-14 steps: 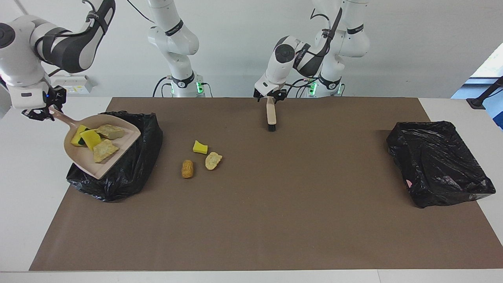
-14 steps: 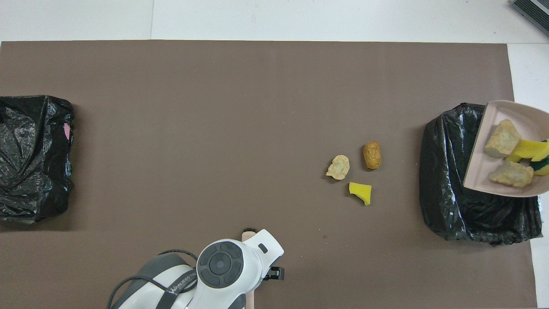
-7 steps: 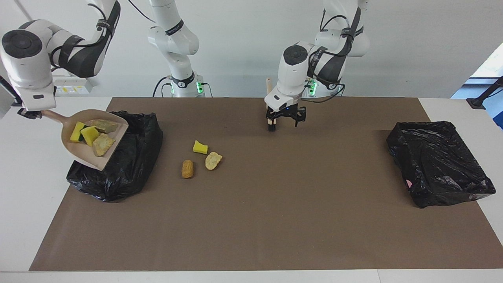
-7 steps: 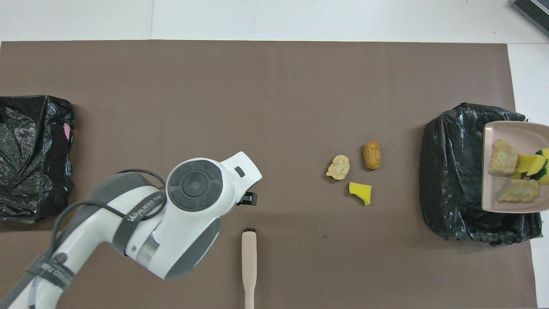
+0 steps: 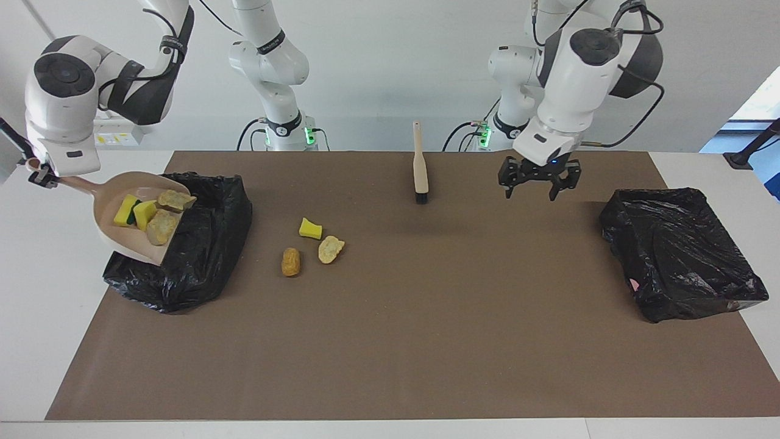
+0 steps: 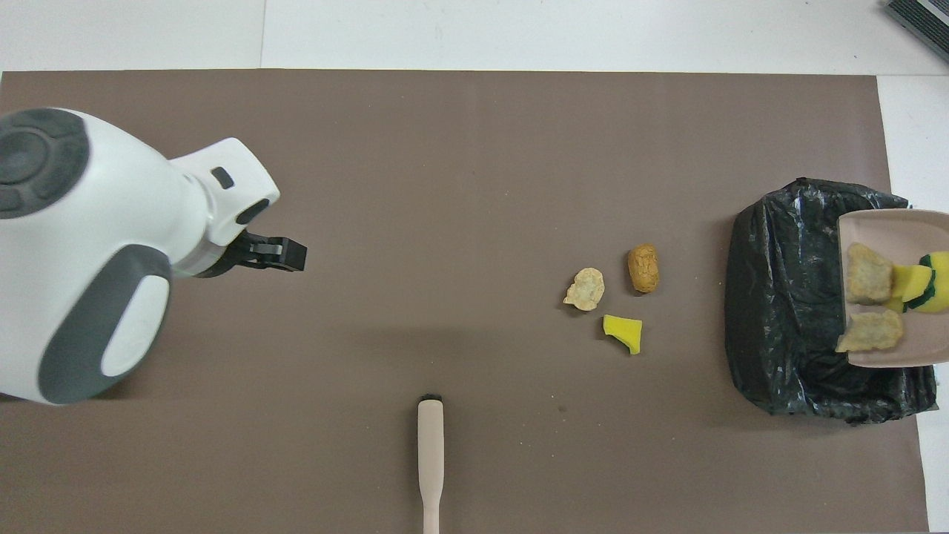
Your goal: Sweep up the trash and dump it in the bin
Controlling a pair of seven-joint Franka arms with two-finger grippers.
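My right gripper (image 5: 40, 177) is shut on the handle of a beige dustpan (image 5: 137, 241), which tilts down over a black-bagged bin (image 5: 195, 262) at the right arm's end of the table. Several yellow and tan trash scraps (image 5: 147, 213) lie in the pan, one at its lip (image 6: 869, 332). Three more lie on the brown mat beside the bin: a yellow chunk (image 5: 310, 228), a tan lump (image 5: 331, 249) and an orange-brown lump (image 5: 290, 261). A beige brush (image 5: 420, 166) lies free on the mat close to the robots. My left gripper (image 5: 531, 192) hangs open and empty above the mat.
A second black-bagged bin (image 5: 676, 250) stands at the left arm's end of the table. The brown mat (image 5: 426, 341) covers most of the white table. In the overhead view the left arm (image 6: 96, 252) covers that second bin.
The left gripper has lifted off the brush handle and swung toward the left arm's end of the table. The dustpan has tilted more steeply, and its scraps have slid toward the lip.
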